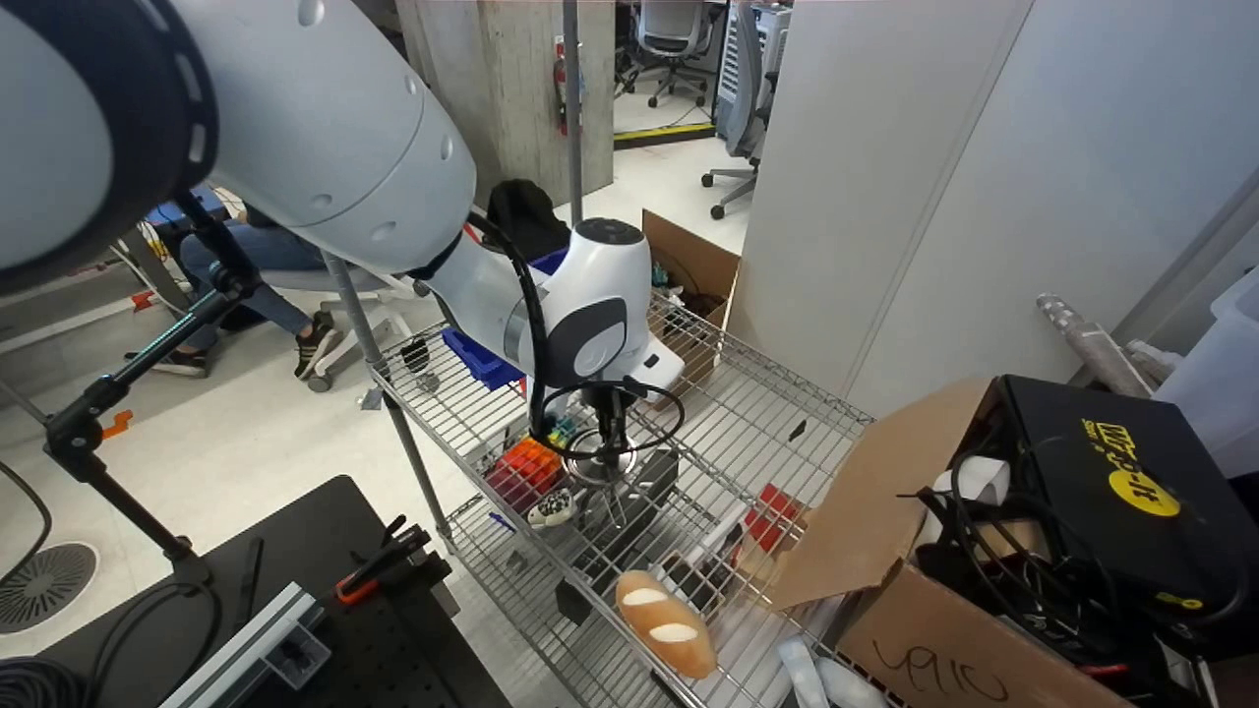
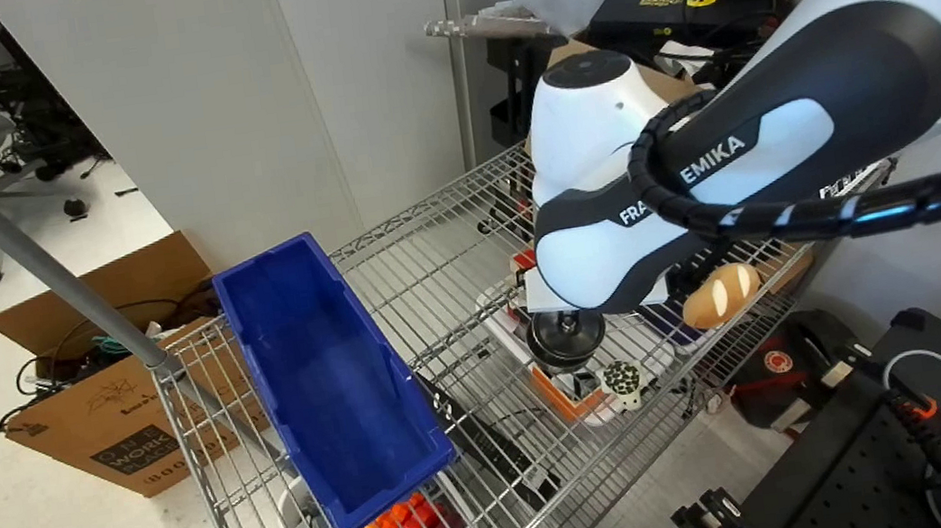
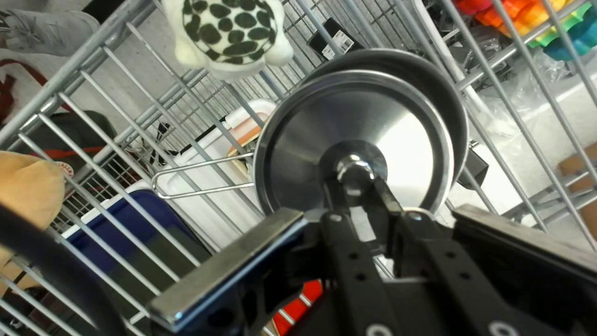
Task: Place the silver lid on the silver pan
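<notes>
Evidently, our black gripper (image 3: pixel 358 187) pinches the round silver metal lid's (image 3: pixel 343 123) knob (image 3: pixel 354 169), freeing its rim above the round grey metal pan (image 3: pixel 447 95).

There is one silver lid (image 3: pixel 298 140), one silver pan (image 3: pixel 436 79) and one gripper (image 3: pixel 358 184) with two fingers (image 3: pixel 388 200). The wrist view shows one looped wire handle (image 3: pixel 205 192) and one spotted plush toy (image 3: pixel 231 35). Both exterior views show one bread loaf (image 1: pixel 661 616) with two pale slashes (image 1: pixel 675 633) and one blue bin (image 2: pixel 333 391). In an exterior view there are two open cardboard boxes (image 1: pixel 905 639), one fire extinguisher (image 1: pixel 561 81) and two shoes (image 1: pixel 315 344).
</notes>
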Robot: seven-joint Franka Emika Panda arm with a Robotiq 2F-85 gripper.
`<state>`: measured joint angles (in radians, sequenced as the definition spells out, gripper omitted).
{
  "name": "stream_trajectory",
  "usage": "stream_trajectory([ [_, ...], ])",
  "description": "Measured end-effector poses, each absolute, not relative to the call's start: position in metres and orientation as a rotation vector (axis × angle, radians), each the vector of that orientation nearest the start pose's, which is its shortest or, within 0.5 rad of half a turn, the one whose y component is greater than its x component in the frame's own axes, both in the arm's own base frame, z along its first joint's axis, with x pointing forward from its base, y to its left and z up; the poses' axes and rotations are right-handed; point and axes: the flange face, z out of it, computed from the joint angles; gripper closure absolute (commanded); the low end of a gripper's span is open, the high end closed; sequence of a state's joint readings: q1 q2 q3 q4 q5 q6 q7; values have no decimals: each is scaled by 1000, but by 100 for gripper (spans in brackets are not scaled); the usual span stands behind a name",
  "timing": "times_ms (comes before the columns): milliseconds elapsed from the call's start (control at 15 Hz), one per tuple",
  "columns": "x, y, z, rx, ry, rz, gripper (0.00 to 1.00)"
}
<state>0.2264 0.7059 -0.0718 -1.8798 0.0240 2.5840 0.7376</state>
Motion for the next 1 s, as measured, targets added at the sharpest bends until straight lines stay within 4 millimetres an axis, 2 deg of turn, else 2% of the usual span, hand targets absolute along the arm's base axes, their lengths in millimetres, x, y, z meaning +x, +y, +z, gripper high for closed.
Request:
stream_trajectory([
  [733, 623, 107, 122, -3040, 908, 18, 95],
  [800, 623, 109, 122, -3041, 906, 29, 73],
  [867, 622, 110, 122, -3042, 905, 39, 56],
  [1000, 622, 112, 121, -3043, 902, 48, 42],
])
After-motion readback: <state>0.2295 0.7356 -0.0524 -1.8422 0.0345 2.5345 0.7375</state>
